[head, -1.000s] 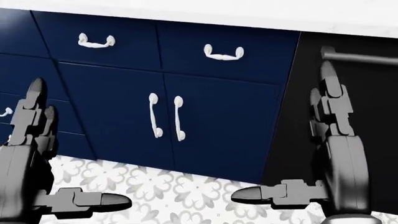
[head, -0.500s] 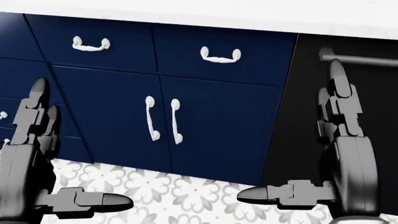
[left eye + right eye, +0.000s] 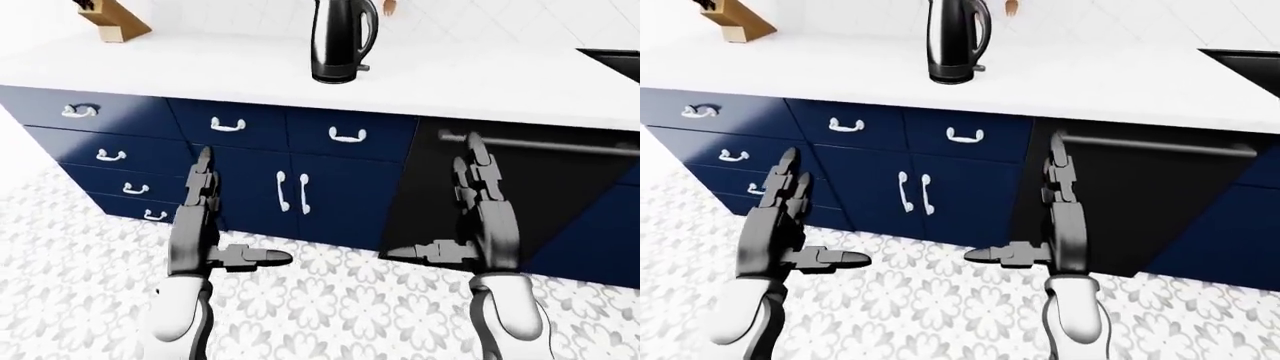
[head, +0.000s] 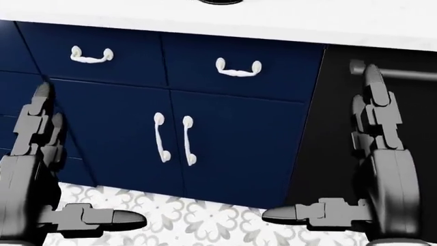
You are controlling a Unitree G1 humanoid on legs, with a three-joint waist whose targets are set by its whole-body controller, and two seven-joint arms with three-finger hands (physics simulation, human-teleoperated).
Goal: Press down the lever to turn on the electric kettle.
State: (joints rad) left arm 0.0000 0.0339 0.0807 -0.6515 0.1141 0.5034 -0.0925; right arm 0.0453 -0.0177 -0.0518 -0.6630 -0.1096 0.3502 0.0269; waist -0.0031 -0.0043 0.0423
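Both hands, left hand [image 3: 200,225] and right hand [image 3: 480,217], we are holding released, fingers spread, before navy cabinets [image 3: 330,187]. Kettle [image 3: 340,41] is standing on worktop [image 3: 200,71], near its front edge.

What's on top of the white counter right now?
The black electric kettle stands on the white counter, with a wooden knife block at upper left. The kettle's top is cut off by the frame.

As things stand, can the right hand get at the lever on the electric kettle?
Probably not yet. The right hand hangs open, low beside the cabinet doors, while the electric kettle stands well up on the white countertop. Nothing blocks the way; the arm must rise.
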